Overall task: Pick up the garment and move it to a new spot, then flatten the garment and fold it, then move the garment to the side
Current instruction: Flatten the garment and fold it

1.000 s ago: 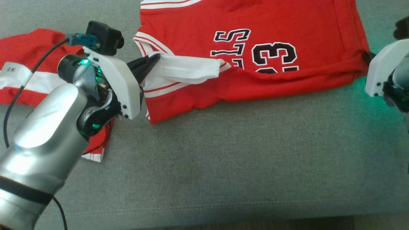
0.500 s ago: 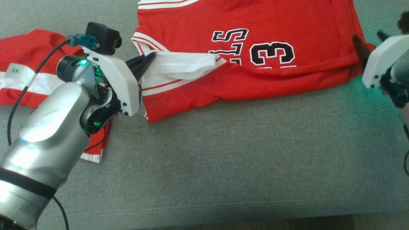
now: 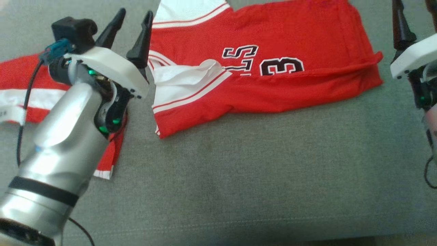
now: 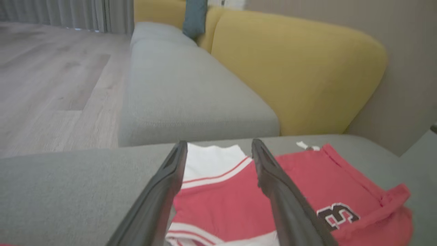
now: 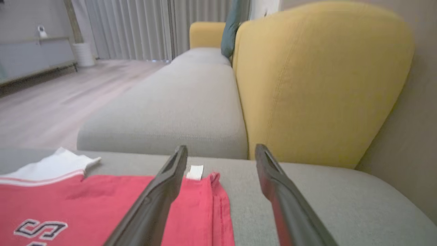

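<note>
Left claw [image 3: 135, 14] and right claw [image 5: 221, 148] are both standing wide open, gripping nothing, flanking the folded red jersey [image 3: 273, 85] that is lying on the grey sofa seat [image 3: 239, 177].

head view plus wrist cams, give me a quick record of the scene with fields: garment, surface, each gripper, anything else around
garment: red jersey, white trim, black-and-white print partly covered by a fold
resting on: grey sofa cushion
left gripper: open, empty, by the jersey's left end
right gripper: open, empty, by the jersey's right end
other: second red-and-white garment to the jersey's left; yellow backrest behind the cushion
</note>
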Robot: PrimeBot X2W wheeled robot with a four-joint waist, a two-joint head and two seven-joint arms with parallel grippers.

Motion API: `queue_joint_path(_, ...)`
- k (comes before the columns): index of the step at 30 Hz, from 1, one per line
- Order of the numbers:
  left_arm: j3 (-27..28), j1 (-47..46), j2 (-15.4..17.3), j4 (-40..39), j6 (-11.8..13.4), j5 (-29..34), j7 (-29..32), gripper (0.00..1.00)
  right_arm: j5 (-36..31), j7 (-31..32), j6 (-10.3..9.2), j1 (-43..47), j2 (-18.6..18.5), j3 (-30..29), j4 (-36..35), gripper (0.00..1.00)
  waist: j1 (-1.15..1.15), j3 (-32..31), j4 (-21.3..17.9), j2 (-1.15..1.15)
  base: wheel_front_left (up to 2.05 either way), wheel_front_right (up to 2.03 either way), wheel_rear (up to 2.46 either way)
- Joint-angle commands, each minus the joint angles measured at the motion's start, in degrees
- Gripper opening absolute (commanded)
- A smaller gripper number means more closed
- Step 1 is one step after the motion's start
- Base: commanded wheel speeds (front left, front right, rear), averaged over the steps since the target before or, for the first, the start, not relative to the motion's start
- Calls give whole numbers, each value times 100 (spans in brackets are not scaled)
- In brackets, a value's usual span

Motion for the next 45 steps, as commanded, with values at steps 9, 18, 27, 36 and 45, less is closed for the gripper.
queue_joint_path(9, 1816, 1271, -616, -1780, 787, 813, -340, 100, -504, -339, -4, 1489, 413, -1289, -1901, 100, 0, -635, -64, 0, 0, 0, 0)
queue_joint_path(18, 2090, 2973, -1401, -2165, 655, 1663, -341, 100, -1478, -271, -4, 3265, 1233, -2100, -3421, 100, 0, -882, -90, 0, 0, 0, 0)
queue_joint_path(27, 2207, 3095, -1516, -1617, 691, 1977, -342, 100, -1716, 178, -4, 3693, 1474, -2298, -4251, 100, 0, -870, -227, 0, 0, 0, 0)
queue_joint_path(36, 1995, 2750, -1512, -259, 1029, 2038, 27, 100, -1798, 410, -4, 3753, 1493, -2271, -4694, 100, 0, -751, -419, 0, 0, 0, 0)
queue_joint_path(45, 1949, 2358, -1388, 795, 1337, 2197, 327, 100, -1839, 523, -4, 3747, 1486, -2241, -4944, 100, 0, -597, -607, 0, 0, 0, 0)
